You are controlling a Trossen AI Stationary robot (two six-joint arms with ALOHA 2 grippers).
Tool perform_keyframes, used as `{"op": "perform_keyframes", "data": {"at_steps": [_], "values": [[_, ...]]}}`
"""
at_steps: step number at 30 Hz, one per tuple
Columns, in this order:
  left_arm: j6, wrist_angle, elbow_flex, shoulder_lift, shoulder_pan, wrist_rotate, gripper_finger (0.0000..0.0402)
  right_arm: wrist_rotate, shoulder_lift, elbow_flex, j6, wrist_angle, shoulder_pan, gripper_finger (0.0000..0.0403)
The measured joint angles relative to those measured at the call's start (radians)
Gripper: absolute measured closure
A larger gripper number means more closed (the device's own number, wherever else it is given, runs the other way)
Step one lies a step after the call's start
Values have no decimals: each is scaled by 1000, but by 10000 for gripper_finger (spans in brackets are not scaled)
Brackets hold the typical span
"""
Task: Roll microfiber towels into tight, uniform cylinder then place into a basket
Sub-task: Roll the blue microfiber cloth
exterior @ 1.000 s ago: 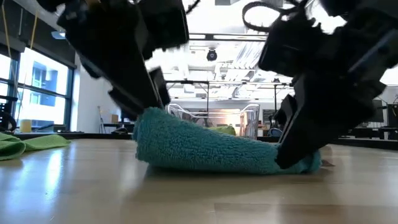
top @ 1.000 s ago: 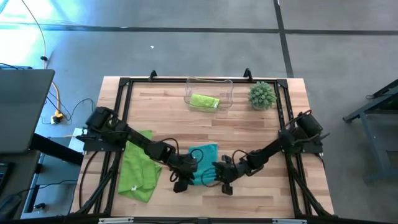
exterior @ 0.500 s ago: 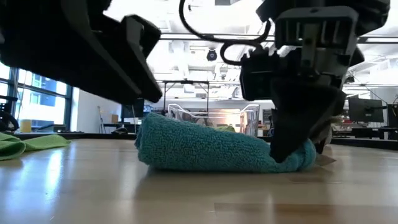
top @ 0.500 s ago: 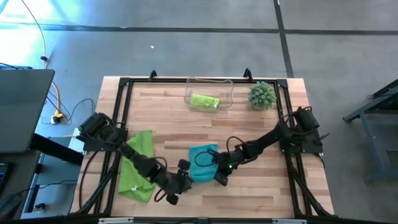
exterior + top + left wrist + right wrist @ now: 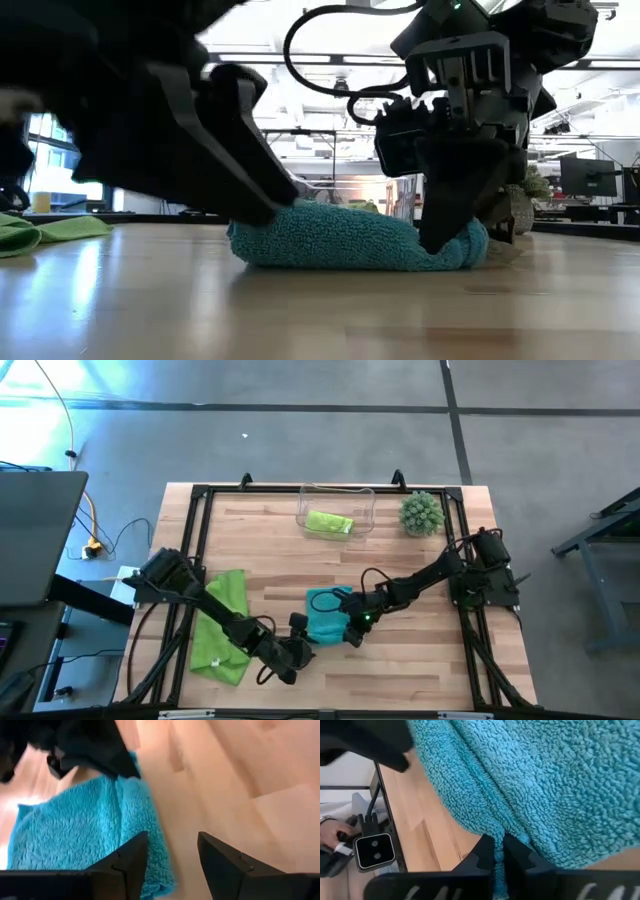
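Pinching the teal towel's (image 5: 325, 616) edge, right hand (image 5: 352, 636) shut; left hand (image 5: 297, 651) parted beside it.

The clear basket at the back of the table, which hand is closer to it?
The right hand, pinching the blue towel's right edge, sits nearer the basket. The left hand is at the towel's front-left corner, farther toward the table's front.
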Motion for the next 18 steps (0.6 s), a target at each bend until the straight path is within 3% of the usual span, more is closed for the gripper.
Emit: {"op": "perform_keyframes", "data": {"at_steps": [10,18], "values": [[-18,6,0,45,48,-45,229,-4,0,0,0,4,1,398],[-118,-5,3,62,101,118,229,-14,0,3,-86,7,1,358]]}}
